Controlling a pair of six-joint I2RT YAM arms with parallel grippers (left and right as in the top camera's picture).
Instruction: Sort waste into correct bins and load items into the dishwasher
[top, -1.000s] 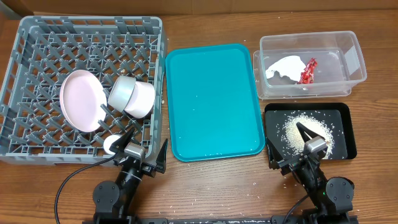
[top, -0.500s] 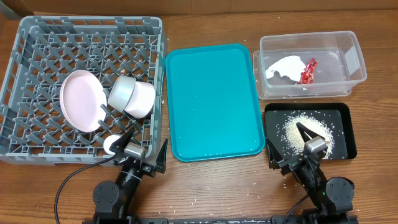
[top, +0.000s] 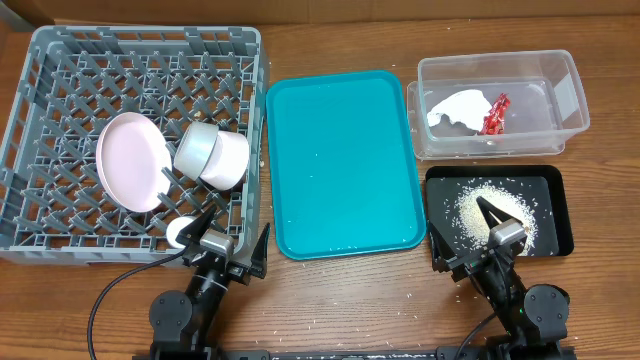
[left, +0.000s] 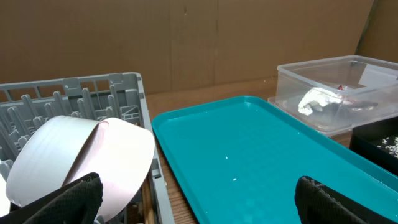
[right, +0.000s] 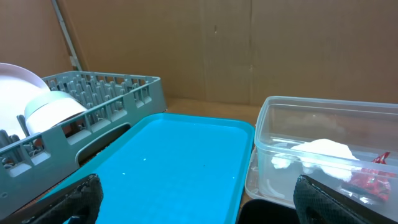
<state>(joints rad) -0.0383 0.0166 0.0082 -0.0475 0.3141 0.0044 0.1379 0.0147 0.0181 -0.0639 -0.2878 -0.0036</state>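
The grey dish rack holds the white plate on edge, the grey metal bowl and the white bowl. I cannot make out the chopsticks. The clear tub holds the white napkin and the red-and-silver wrapper. The black tray holds the rice. My left gripper is open and empty at the rack's front right corner. My right gripper is open and empty at the black tray's front left corner.
The teal serving tray lies between rack and bins, bare but for specks. It fills only part of the left wrist view and right wrist view. Loose grains dot the wooden table near its front edge. A cardboard wall stands behind.
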